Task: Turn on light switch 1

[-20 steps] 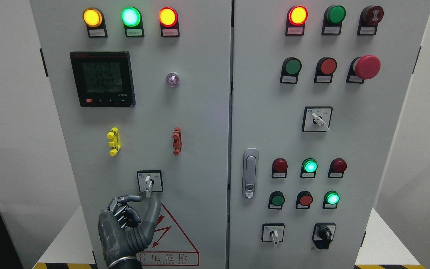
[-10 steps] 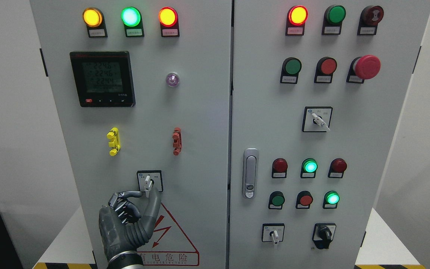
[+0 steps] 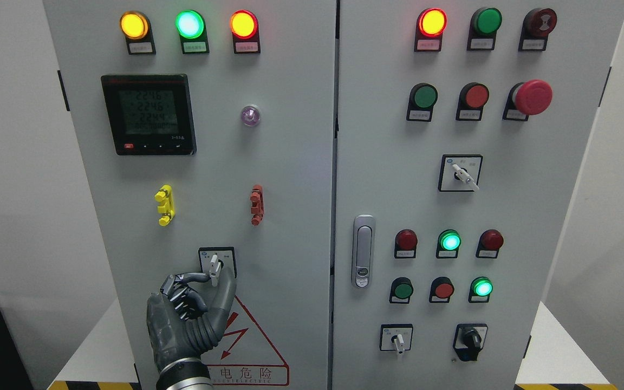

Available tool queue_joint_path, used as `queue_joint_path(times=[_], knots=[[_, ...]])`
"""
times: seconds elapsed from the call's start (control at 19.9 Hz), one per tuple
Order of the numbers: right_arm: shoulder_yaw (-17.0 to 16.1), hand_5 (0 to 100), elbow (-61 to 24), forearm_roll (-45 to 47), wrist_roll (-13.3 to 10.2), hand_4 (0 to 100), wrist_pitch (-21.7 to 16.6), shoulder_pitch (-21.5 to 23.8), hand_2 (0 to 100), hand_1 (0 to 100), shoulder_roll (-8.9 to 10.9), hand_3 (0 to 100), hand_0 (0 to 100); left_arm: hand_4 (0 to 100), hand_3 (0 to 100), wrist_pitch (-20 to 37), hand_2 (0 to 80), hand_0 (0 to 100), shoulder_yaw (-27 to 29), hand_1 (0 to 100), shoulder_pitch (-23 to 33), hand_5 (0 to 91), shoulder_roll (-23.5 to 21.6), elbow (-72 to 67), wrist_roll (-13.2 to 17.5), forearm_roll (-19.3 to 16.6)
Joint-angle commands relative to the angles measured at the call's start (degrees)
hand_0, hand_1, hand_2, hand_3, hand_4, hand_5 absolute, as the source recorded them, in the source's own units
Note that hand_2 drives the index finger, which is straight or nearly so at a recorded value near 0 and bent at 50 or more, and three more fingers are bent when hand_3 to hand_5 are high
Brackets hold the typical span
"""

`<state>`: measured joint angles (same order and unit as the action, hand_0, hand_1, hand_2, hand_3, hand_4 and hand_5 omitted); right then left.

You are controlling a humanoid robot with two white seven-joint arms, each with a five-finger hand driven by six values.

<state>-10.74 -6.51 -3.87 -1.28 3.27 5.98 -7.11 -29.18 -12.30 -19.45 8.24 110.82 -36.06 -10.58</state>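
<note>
The light switch (image 3: 215,264) is a small white-levered rotary selector in a black-framed plate low on the left cabinet door (image 3: 290,179); its lever points straight down. My left hand (image 3: 217,277) comes up from the bottom edge just below it. Its index fingertip (image 3: 201,278) touches the lever's left side and the thumb (image 3: 227,290) stands against its right side, pinching the lever's lower end. The other fingers are curled into the palm. My right hand is out of view.
Above the switch sit a yellow clip (image 3: 164,205), a red clip (image 3: 257,204), a digital meter (image 3: 148,114) and three lit lamps. The right door carries push buttons, more selectors, an emergency stop (image 3: 531,97) and a door handle (image 3: 363,251). A warning triangle (image 3: 252,338) is beside my wrist.
My left hand has risen a little and closed in: the index finger and thumb now bracket the lever's lower end. The lever still points down.
</note>
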Motion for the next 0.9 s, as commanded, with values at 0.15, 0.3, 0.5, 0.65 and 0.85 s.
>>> queue_joint_path(times=[0.15,0.3,0.5,0.65,0.85], knots=[[0.02,0,0.00,0.00,0.05,0,-0.02,0.00,0,0,-0.01,0,0,97,100,-1.23,57.7,12,-0.09,69,-0.94,88.2,0.11,-0.17,0.11,0.56],[0.02,0,0.00,0.00,0.05,0,-0.02,0.00,0,0,-0.01,0,0,97,100,-1.50,57.7,12,0.00,69,-1.30,88.2,0.28,-0.17,0.11,0.56],[0.02,0,0.00,0.00,0.05,0,-0.02,0.00,0,0,-0.01,0,0,97,100,-1.50,57.6,12,-0.09,69,-1.30,88.2,0.28,-0.08,0.11,0.56],[-0.07,0,0.00,0.00,0.05,0,-0.02,0.00,0,0,-0.01,0,0,97,100,-2.11,57.8,12,0.00,68,-1.38,88.3,0.28,-0.08,0.11,0.47],[-0.07,0,0.00,0.00,0.05,0,-0.02,0.00,0,0,-0.01,0,0,98,100,-2.99,58.3,13,0.00,69,-1.47,88.3,0.28,0.01,0.11,0.30]])
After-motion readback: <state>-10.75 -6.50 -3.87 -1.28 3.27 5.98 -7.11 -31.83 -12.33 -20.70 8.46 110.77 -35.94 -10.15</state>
